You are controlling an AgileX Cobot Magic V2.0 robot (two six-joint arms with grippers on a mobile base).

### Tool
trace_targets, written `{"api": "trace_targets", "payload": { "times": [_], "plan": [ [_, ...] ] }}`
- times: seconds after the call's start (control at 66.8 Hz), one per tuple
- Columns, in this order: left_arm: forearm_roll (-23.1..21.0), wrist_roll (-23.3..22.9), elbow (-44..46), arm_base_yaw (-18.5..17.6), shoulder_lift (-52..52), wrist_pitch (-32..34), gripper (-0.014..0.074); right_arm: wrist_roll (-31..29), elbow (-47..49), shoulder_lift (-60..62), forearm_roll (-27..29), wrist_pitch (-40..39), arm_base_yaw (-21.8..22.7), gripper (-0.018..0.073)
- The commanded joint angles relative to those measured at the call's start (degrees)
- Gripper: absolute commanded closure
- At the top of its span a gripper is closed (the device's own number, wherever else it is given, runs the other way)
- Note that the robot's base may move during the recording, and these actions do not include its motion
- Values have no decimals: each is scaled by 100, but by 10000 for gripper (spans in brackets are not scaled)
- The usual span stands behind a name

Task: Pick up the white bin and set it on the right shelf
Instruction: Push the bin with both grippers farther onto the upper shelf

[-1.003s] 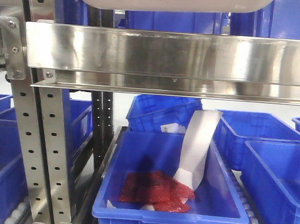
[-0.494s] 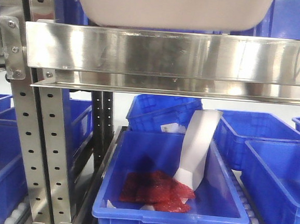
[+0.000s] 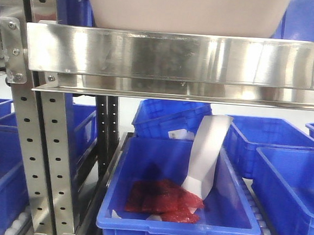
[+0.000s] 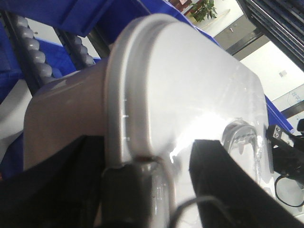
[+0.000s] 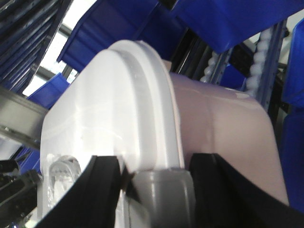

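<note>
**White bin held above the shelf rail**

Each tool, left and right, clamps the lidded rim at one end of the white bin. Only the front view shows the bin just behind the right shelf front rail.

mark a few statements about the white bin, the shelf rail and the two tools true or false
1. The white bin is above the right shelf rail. True.
2. The left tool is open, clear of the bin. False: its fingers straddle the bin's rim, shut on it.
3. The right tool grips the bin's rim. True.
4. The blue bin below the rail is empty. False: it holds red packets and a white strip.
5. The white bin has no lid. False: a glossy white lid covers it.
</note>
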State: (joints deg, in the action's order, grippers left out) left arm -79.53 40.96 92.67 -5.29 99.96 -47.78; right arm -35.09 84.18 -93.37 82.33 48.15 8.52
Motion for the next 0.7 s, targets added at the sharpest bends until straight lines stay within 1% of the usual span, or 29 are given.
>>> {"api": "trace_targets", "payload": {
  "times": [0.0, 0.09, 0.15, 0.255, 0.314, 0.554, 0.689],
  "plan": [
    [-628, -47, 246, -90, -235, -13, 313, -15, 236, 251, 550, -4, -64, 135],
    [-621, -24, 246, -90, -234, 134, 293, -21, 236, 244, 444, -165, -64, 69],
    [-669, 0, 246, -90, -234, 279, 245, -21, 236, 215, 360, -253, -64, 12],
    [-658, 0, 246, -90, -234, 500, 155, -21, 236, 124, 347, -327, -64, -41],
    [-658, 0, 246, -90, -234, 632, 130, -21, 236, 47, 331, -442, -64, -45],
    [-647, 0, 246, -90, -234, 1079, 130, -56, 231, -153, 242, -1063, -37, -45],
    [-647, 0, 246, -55, -234, 1262, 135, -97, 231, -153, 242, -1356, 126, -44]
  ]
}}
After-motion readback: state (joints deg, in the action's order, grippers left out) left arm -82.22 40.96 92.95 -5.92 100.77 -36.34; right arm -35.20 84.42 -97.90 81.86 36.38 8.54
